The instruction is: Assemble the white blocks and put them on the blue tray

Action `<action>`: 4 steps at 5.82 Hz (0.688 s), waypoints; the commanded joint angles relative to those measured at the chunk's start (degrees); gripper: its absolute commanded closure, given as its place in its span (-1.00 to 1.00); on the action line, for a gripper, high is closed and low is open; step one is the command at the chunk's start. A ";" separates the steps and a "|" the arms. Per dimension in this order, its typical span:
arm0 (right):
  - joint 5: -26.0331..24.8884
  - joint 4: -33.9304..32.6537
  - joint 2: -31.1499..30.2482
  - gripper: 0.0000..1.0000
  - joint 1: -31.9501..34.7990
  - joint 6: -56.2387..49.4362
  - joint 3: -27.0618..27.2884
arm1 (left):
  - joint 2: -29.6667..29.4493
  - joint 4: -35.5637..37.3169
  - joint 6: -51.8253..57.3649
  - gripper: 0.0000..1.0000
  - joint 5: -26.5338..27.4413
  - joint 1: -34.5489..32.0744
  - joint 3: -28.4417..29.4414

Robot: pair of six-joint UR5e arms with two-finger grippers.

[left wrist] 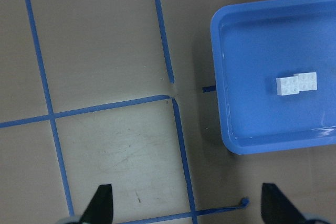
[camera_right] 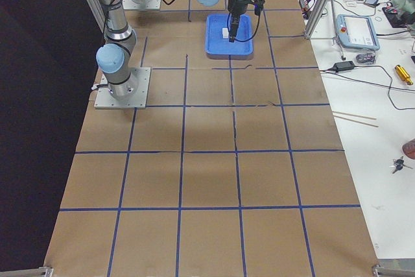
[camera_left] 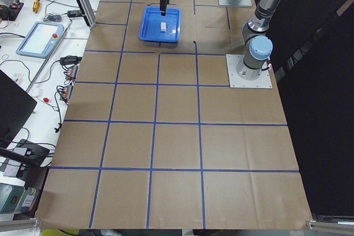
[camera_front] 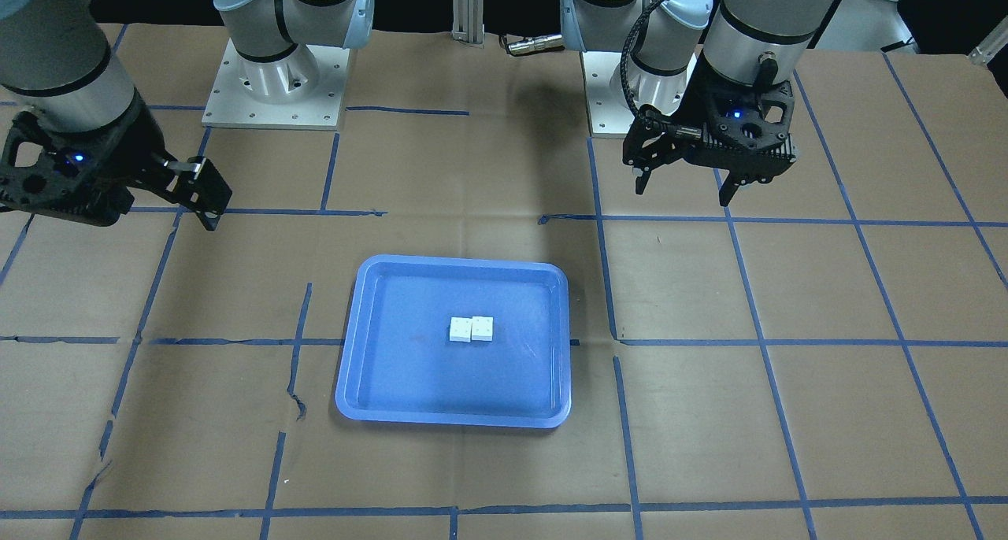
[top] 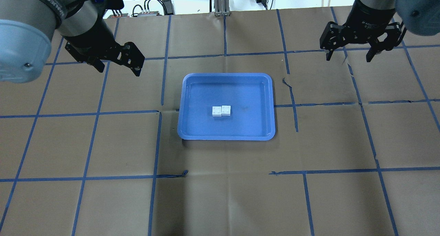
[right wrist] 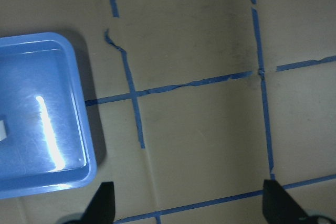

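The two white blocks (top: 221,110) lie side by side, touching, studs up, in the middle of the blue tray (top: 225,137). They also show in the front view (camera_front: 471,328) and the left wrist view (left wrist: 297,84). The tray shows in the front view (camera_front: 453,418), left wrist view (left wrist: 273,142) and right wrist view (right wrist: 47,182). My left gripper (top: 120,71) is open and empty, raised off the tray's left side; it also shows in the front view (camera_front: 682,194). My right gripper (top: 349,58) is open and empty, raised well to the tray's right.
The table is covered in brown paper with a grid of blue tape (top: 158,143). The tape is broken near the tray's right side (top: 287,83). The two arm bases (camera_front: 276,75) stand at the robot's edge of the table.
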 commanded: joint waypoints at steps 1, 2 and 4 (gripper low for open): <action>1.65 2.99 0.04 -1.00 3.62 1.54 -4.01 | 0.16 -0.02 0.01 -0.99 0.00 -0.09 -0.12; 3.83 4.24 0.04 -1.00 3.18 -1.42 -4.38 | 0.25 -0.02 0.01 -0.98 0.00 -0.09 -0.29; 3.85 4.34 -0.14 -1.00 2.74 -5.23 -4.12 | 0.25 -0.02 0.01 -0.98 0.00 -0.09 -0.21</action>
